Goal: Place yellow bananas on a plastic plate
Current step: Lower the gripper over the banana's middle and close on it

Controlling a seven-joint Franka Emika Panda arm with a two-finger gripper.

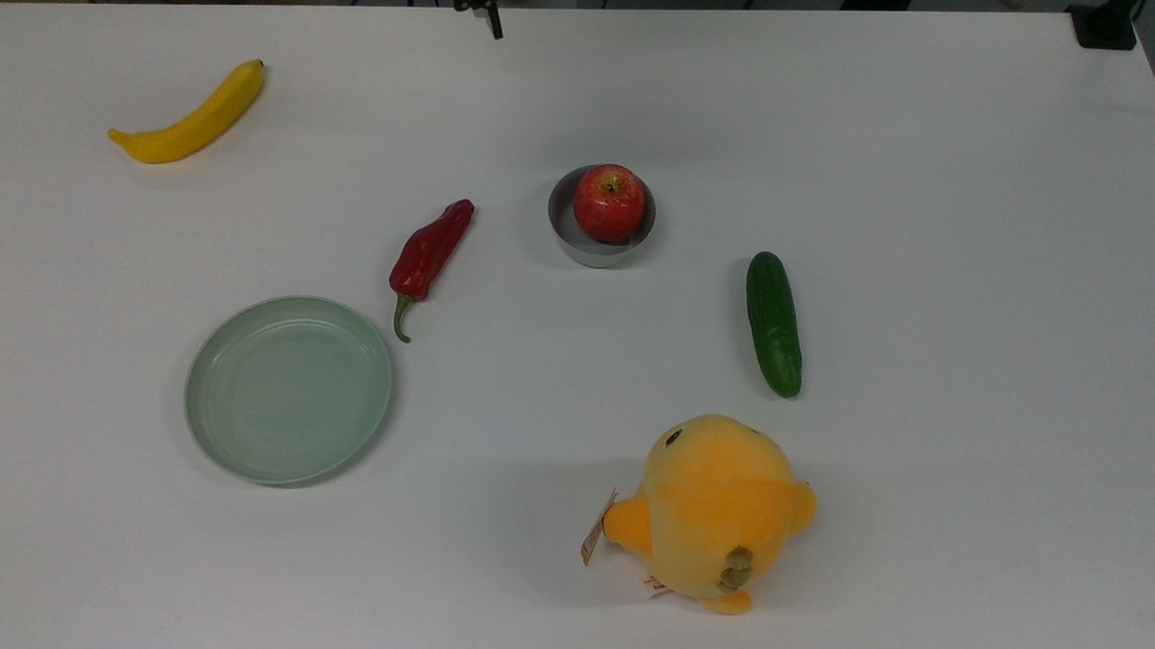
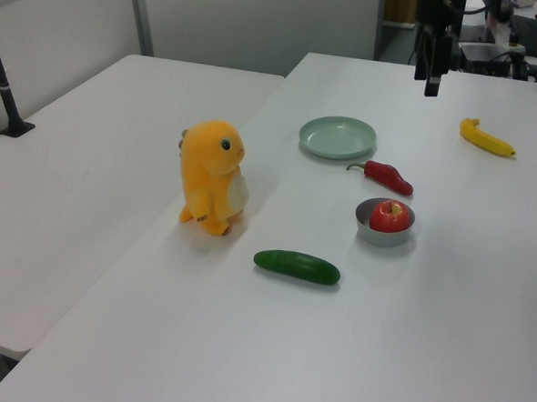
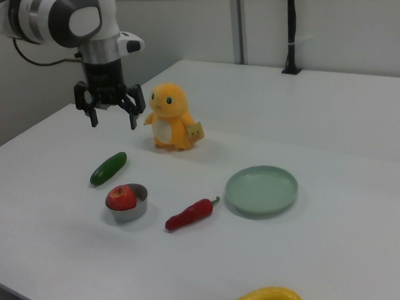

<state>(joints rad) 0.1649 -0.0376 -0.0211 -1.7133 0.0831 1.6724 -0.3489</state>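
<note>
Lying on the white worktop [image 1: 928,183] by itself, the yellow banana [image 1: 191,117] sits way out in the top view's upper left corner, well apart from everything else. The plastic plate [image 1: 288,388], pale mint green, is bare and sits further down the top view's left side. Just beside its rim is a red chili pepper [image 1: 429,252], with the green stem tip nearly touching the plate. Next over is a small grey bowl [image 1: 600,241] with a red apple [image 1: 608,202] inside it, then a dark green cucumber [image 1: 774,323] lying flat. A yellow-orange plush toy [image 1: 715,510] stands upright near the cucumber. The gripper [image 3: 111,117] hangs in the air above the worktop, fingers spread wide and holding nothing, pointing straight down in the right view.
</note>
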